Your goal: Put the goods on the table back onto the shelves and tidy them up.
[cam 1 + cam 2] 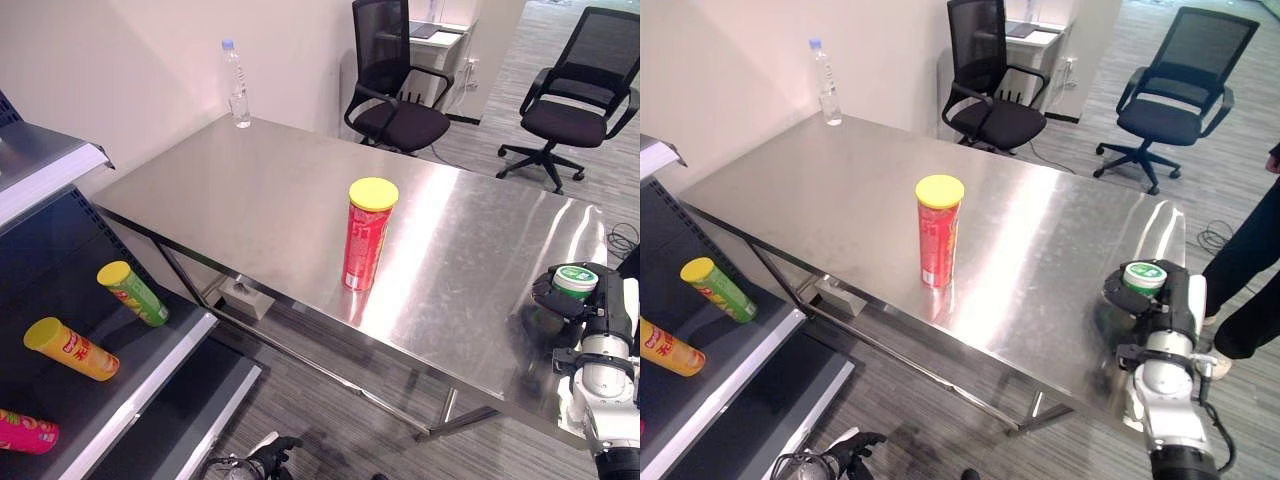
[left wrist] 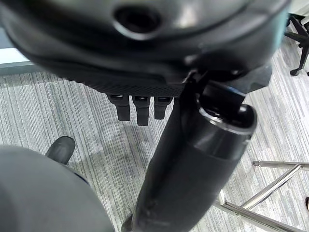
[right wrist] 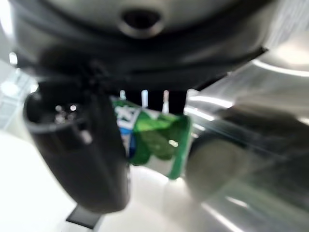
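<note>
Fingers of the right hand [image 1: 1160, 300] are curling round a small green container [image 1: 1143, 279] with a white lid, holding it at the near right corner of the steel table [image 1: 840, 190]. In the right wrist view the same green container [image 3: 154, 140] is sitting between the thumb and the row of fingers; whether its base is touching the tabletop I cannot tell.

Standing upright near the table's middle, well apart from that hand, is a red tube [image 1: 366, 235] with a yellow lid. A clear water bottle [image 1: 237, 84] is standing at the far corner by the wall.

On the shelf unit [image 1: 150, 385] at the left, a green tube [image 1: 133, 292] and an orange tube [image 1: 71, 348] are standing upright, both yellow-capped, with a pink tube [image 1: 25, 431] partly cut off by the frame edge.

The left hand [image 2: 140, 108] is hanging low over grey carpet, its fingers pointing straight down, relaxed and holding nothing.

Two black office chairs [image 1: 395, 80] are standing beyond the table. A person's dark-trousered legs [image 1: 1255, 270] are showing at the right edge.
</note>
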### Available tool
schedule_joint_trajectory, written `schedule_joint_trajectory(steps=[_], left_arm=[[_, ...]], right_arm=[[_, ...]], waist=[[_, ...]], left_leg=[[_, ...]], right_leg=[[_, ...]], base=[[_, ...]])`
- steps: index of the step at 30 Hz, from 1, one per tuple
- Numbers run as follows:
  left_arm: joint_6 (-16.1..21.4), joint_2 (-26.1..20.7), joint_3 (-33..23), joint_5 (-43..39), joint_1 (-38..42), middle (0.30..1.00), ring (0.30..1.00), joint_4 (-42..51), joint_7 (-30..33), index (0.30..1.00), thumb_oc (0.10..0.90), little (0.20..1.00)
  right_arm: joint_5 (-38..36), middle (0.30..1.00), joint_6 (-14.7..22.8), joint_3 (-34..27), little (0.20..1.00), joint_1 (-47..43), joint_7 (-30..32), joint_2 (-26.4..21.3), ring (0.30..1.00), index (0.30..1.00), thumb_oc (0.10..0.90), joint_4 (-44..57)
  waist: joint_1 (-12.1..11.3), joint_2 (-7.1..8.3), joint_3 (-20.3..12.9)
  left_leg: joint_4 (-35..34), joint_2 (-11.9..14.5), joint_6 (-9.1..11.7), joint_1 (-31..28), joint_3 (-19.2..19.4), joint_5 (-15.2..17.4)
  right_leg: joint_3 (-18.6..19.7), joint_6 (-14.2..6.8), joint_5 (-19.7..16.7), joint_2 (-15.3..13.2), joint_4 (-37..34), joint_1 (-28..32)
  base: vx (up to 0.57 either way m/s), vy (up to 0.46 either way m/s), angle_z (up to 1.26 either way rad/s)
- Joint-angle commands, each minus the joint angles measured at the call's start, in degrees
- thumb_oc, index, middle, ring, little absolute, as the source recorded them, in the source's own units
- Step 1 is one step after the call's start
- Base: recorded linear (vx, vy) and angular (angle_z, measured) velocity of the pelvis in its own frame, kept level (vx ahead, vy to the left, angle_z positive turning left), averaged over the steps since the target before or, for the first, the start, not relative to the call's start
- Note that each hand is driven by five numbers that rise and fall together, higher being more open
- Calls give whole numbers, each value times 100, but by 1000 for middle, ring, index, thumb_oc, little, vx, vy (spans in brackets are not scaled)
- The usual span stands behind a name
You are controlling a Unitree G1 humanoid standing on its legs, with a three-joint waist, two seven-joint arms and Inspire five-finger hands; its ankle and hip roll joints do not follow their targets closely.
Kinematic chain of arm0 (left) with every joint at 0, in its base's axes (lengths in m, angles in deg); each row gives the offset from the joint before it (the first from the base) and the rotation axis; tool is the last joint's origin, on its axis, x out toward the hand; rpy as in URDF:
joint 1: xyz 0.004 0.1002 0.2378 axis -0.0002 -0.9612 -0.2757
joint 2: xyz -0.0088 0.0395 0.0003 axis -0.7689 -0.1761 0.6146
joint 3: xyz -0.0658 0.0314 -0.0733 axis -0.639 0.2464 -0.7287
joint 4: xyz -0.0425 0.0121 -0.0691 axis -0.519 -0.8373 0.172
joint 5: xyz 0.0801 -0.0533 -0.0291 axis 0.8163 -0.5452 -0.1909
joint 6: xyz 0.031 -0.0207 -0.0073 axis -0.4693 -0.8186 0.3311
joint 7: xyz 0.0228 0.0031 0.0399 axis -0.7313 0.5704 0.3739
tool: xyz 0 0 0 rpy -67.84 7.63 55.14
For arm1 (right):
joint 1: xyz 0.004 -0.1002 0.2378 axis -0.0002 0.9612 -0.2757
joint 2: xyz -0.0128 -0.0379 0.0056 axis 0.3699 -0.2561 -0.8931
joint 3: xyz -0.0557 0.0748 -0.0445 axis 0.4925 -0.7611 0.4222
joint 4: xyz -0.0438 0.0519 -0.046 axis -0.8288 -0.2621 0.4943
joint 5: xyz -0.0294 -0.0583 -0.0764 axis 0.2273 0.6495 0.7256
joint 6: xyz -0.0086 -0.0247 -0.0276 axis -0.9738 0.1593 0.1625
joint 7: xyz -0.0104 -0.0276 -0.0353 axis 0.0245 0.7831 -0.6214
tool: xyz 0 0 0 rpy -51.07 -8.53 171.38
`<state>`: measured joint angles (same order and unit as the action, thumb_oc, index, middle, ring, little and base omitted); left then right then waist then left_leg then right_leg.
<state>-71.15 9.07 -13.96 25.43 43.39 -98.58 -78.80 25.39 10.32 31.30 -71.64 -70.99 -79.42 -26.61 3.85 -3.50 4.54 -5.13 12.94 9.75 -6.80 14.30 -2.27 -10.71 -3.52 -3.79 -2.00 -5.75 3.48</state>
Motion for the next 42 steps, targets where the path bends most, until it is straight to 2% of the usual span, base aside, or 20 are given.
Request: schedule_joint_trajectory(steps=[1,8,17,21,24,25,27,29,30,31,32,33,36,37,38,41,42], left_arm=[[121,137,528,112,94,900,900,-650,84,900,800,900],[136,134,465,125,86,900,900,-646,119,900,800,900],[118,60,292,130,108,900,900,-589,186,900,800,900],[142,-21,191,129,25,900,900,-458,250,900,800,900],[179,-71,198,130,-11,900,900,-349,262,900,800,900],[211,-100,225,151,-19,900,900,-262,295,900,800,900],[242,-136,329,268,14,900,900,-124,323,900,800,900],[252,-208,359,354,-38,900,900,28,307,900,800,900],[250,-211,360,354,-41,900,900,31,306,900,800,900],[246,-208,335,355,-77,900,900,58,325,900,800,900],[246,-212,334,356,-77,900,900,60,326,900,800,900],[238,-204,299,394,-37,900,900,57,331,900,800,900],[208,-210,338,505,35,900,900,101,287,900,800,900],[208,-209,339,505,34,900,900,102,287,900,800,900],[196,-209,371,540,106,900,900,120,273,900,800,900],[192,-149,527,574,266,900,900,148,322,900,800,900],[180,-119,550,548,321,900,900,193,345,900,800,900]], right_arm=[[227,300,280,-328,300,-367,302,-443,300,300,400,31],[223,300,385,-483,300,-246,285,-334,300,300,400,519],[57,300,748,-581,300,-240,60,-96,300,300,400,2098],[-494,300,1083,-467,300,-257,-252,190,300,300,400,3114],[-633,300,1173,-432,300,-254,-340,253,300,300,400,3494],[-677,300,1230,-462,300,-242,-314,246,300,300,400,3710],[-621,300,1217,-507,300,-243,-198,221,300,300,400,3808],[-401,300,1132,-584,300,-128,-87,198,300,300,400,3851],[-399,300,1131,-584,300,-125,-86,201,300,300,400,3854],[-283,300,1077,-577,300,2,-58,232,300,300,400,3837],[-279,300,1076,-576,300,3,-56,238,300,300,400,3842],[-160,300,1028,-644,300,137,-40,261,300,300,400,3868],[-41,300,936,-808,300,517,-36,368,300,300,400,3879],[-41,300,935,-810,300,520,-36,368,300,300,400,3882],[-5,300,868,-912,300,795,-57,454,300,300,400,3839],[10,300,797,-1092,300,1155,-2,642,300,300,400,3770],[-22,300,792,-1129,300,1265,25,686,300,300,400,3784]], waist=[[-166,4,-305],[-125,-5,-314],[-94,-5,-293],[-130,-52,-179],[-158,-70,-55],[-217,-85,131],[-197,-48,240],[-135,18,224],[-136,21,218],[-47,95,235],[-51,104,242],[84,177,237],[319,165,185],[320,160,192],[494,95,56],[791,-62,-119],[837,-5,-126]], left_leg=[[13,471,369,80,-181,-965],[13,456,356,54,-165,-907],[13,478,357,5,-186,-1093],[13,545,368,55,-223,-1379],[18,560,372,192,-296,-1523],[46,548,403,468,-392,-1725],[42,469,390,844,-419,-1782],[52,375,310,997,-259,-1568],[53,372,308,1001,-258,-1567],[270,208,139,850,-20,-997],[313,203,121,875,-15,-986],[820,85,-24,647,301,-392],[1828,28,-55,43,695,227],[1842,36,-54,41,691,237],[2131,-64,-53,-472,700,325],[2500,-75,79,-1042,534,445],[2619,-163,20,-999,523,396]], right_leg=[[72,-57,563,128,378,-16],[81,-70,554,113,380,-11],[262,-48,529,165,402,-84],[381,-11,524,246,401,-161],[414,-6,497,267,376,-242],[400,-25,474,240,327,-336],[268,-42,442,148,300,-484],[137,-71,432,65,311,-597],[138,-73,433,62,312,-602],[78,-90,376,-20,341,-667],[84,-94,353,-30,342,-676],[-5,-77,309,-82,393,-753],[-315,-34,218,-42,494,-861],[-319,-33,218,-37,492,-851],[-546,3,166,20,542,-959],[-832,-35,194,170,641,-1092],[-952,-18,38,112,708,-1166]], base=[[0,0,0],[0,0,0],[-31,-26,-6],[-51,-72,-9],[-120,-69,-4],[-215,-55,-10],[-257,-61,1],[-155,-57,34],[-190,-93,41],[-152,-59,31],[-309,-131,24],[-264,-96,20],[-205,-76,18],[-160,3,29],[-176,33,21],[-236,99,33],[-232,71,41]])
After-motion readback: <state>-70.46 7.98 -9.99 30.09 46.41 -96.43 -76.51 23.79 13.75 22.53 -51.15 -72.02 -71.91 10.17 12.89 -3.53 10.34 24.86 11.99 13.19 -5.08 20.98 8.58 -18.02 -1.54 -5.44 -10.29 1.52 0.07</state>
